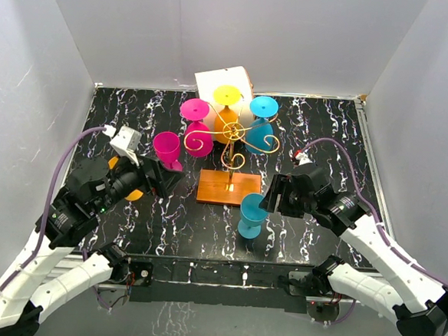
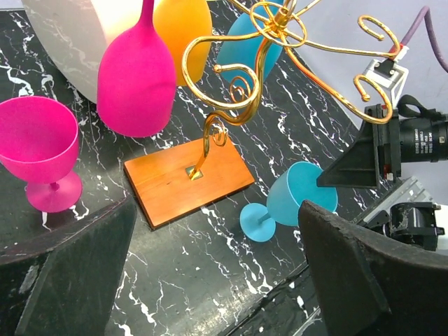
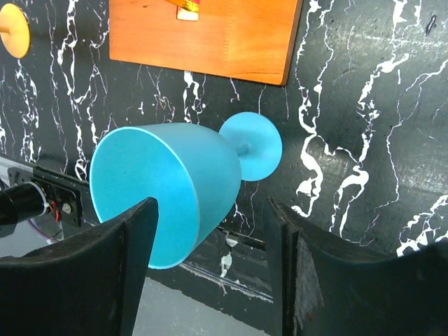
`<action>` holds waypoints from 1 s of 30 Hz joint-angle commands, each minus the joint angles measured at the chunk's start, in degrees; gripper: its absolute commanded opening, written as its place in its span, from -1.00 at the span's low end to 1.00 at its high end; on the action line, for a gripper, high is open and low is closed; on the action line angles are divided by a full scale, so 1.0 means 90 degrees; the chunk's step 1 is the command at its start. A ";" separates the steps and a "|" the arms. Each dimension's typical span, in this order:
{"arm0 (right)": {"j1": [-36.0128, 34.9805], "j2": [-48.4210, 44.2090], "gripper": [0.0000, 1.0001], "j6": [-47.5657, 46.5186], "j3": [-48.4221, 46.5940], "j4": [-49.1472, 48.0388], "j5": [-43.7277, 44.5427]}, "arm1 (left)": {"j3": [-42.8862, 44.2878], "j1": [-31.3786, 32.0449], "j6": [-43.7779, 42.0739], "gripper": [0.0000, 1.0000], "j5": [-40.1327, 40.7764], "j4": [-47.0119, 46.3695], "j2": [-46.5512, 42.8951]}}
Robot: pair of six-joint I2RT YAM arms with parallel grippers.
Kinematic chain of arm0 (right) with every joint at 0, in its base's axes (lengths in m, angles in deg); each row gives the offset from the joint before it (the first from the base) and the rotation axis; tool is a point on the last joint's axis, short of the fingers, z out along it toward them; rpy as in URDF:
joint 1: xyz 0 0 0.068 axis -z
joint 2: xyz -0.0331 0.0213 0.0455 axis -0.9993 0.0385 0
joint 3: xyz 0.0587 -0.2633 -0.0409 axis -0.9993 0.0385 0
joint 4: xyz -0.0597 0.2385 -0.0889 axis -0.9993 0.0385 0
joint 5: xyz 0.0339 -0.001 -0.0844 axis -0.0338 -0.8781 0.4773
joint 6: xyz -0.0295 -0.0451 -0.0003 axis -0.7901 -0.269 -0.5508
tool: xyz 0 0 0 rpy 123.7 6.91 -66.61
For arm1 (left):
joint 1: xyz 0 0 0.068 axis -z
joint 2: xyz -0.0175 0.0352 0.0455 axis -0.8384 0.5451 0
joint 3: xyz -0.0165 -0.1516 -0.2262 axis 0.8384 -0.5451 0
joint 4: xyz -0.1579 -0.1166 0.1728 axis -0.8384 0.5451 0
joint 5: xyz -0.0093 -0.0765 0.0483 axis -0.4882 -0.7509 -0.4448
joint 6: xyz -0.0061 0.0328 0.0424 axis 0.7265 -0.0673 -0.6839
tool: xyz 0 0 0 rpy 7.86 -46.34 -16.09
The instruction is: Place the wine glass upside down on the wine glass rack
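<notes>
At the near edge, the right gripper (image 3: 211, 210) is seen spread, with its fingers at the rim of the blue wine glass (image 3: 175, 182). One finger overlaps the rim, while a gap is left at the other; whether the rim is touched cannot be told. The glass is stood upright on its foot on the marbled table (image 1: 333, 145).

On the other side, the left gripper (image 2: 217, 206) is held wide apart, and nothing is held or touched by it. Just beside it, a magenta glass (image 2: 38, 143) is stood upright.

Just beyond the blue glass, the wine glass rack (image 1: 221, 189) is found at mid-table, its wooden base (image 2: 189, 178) flat and its gold scroll arms (image 2: 231, 91) curled out overhead. Three glasses are already hung upside down there: a magenta one (image 2: 136, 84), a yellow one (image 2: 182, 31) and a blue one (image 2: 248, 45).

Farthest back, just behind the rack, a white box (image 1: 215, 81) is set.
</notes>
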 commanded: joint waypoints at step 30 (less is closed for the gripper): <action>-0.0015 -0.0434 -1.00 -0.0237 -0.0685 0.0326 0.1523 | 0.0603 -0.0030 -0.0237 0.97 -0.1136 -0.1387 0.0198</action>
